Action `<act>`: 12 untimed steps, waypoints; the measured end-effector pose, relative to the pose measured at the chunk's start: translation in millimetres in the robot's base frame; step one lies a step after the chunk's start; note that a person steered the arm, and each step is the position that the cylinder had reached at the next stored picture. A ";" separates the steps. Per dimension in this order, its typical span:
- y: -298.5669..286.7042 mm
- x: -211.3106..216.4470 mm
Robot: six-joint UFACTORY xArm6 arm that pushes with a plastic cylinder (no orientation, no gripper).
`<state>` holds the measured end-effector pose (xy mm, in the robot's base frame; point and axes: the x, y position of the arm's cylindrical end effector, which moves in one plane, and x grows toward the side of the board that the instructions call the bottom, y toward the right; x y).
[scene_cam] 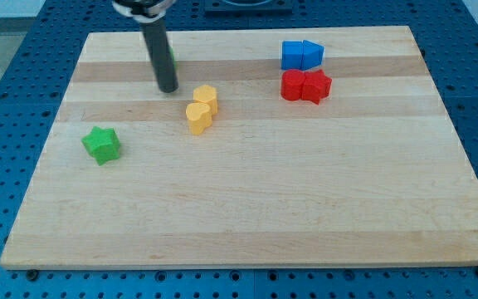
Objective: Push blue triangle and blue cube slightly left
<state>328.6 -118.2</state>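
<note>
The dark rod comes down from the upper left of the frame, and my tip [168, 88] rests on the wooden board [247, 224] in its upper left part. It has no jaws to open or close; it is a plain rod end and it touches no block that I can see. A sliver of green [173, 60] peeks out from behind the rod, just to its right side; its shape is hidden.

The blue cube [292, 56] and the blue triangle [312, 54] sit in the upper right of the frame, pressed side by side, the cube on the view's left of the pair. They are well apart from the tip, off to its right and a little higher in the frame.

Just below them lie two red blocks, also touching each other: a rounded red block [293, 85] on the left and a red star-like block [316, 85] on the right.

Near the middle left of the board, two yellow blocks touch, an upper yellow block [206, 97] and a lower yellow block [198, 118]; only the lower one looks rounded, and they are just right of and below the tip.

A green star [101, 144] stands alone at the left of the frame, below the tip

The board lies on a blue perforated table [7, 100]
</note>
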 end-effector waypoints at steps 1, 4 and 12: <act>30.2 -16.3; 102.3 -80.5; 251.0 -57.4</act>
<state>271.2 132.8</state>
